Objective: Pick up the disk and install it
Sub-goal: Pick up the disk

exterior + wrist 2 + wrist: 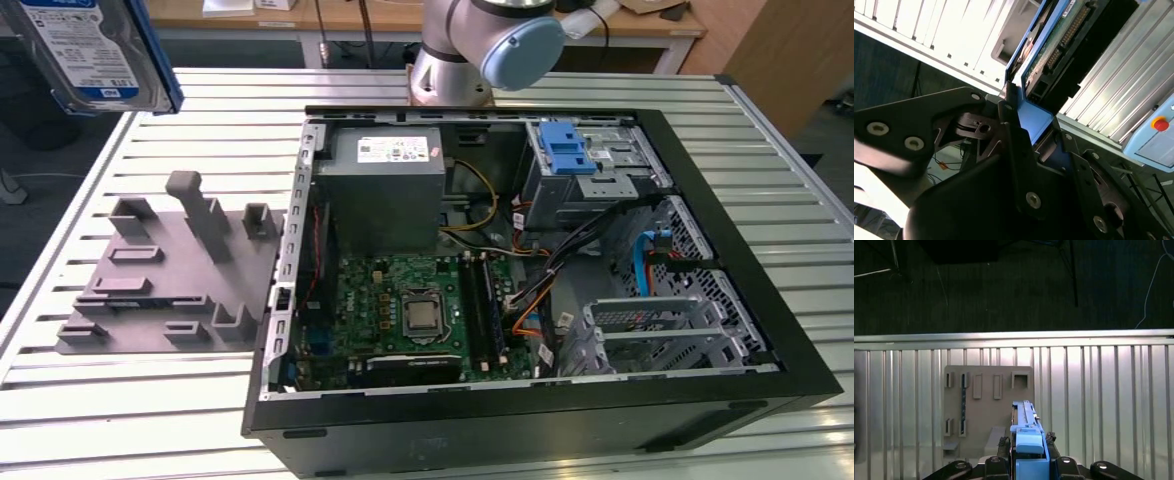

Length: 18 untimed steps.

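- Step in hand: the pick-up looks done and the install has not begun. The disk [100,50] hangs in the air, clear of the table [134,400].
- Gripper [1029,125]: in both wrist views its fingers [1010,117] are closed tight on the blue bracket at one end of the disk, with no gap showing. The rest of the disk juts out past the fingertips.
- Where the disk is: in the exterior view it is high over the table's far corner, on that view's left. Its label faces the camera.
- In the first wrist view the disk [1026,425] stands on edge above the grey holder [986,405], near the holder's edge and touching nothing. One pair of the holder's slots holds a long dark stick; the others look empty.
- In the second wrist view the disk's [1054,55] circuit-board side and connector row are bare.
- Target side: the open case [534,420] lies well apart from the disk, toward the exterior view's right. A cage [587,165] with a blue latch sits at the case's far corner. Which bay is meant I cannot tell.
- What installing calls for, as I judge it:
  - The disk must cross over the case wall without clipping it.
  - It must turn to match the bay's opening, with the bracket rails lined up.
  - Loose cables beside the cage could snag it.
  - The hold is at one end only, so a slow, straight push seems wise.
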Tool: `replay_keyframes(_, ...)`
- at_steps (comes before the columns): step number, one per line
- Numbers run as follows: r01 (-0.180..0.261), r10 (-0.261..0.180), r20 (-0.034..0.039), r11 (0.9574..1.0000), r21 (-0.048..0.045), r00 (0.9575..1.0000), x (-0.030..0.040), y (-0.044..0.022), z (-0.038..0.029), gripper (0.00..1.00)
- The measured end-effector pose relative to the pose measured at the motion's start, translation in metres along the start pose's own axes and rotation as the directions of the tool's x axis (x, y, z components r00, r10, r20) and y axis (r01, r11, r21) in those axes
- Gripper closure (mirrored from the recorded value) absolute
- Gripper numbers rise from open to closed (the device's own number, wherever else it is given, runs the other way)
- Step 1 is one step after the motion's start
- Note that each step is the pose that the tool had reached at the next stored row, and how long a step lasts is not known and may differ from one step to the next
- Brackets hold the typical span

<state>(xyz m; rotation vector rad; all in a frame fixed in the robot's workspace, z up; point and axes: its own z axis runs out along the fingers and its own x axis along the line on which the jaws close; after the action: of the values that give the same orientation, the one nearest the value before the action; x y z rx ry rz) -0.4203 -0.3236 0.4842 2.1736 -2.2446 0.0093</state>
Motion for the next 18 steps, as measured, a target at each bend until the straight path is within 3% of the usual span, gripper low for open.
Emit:
replay_keyframes(7, 0.0, 0.0, 0.0, 1.0, 0.0, 1.0, -0.0003, -0.0189, -0.0001, 0.64)
replay_keyframes(18, 0.0, 0.0, -0.0001, 1.0, -0.0006, 1.0, -0.0014, -0.0585, -0.0005, 0.64)
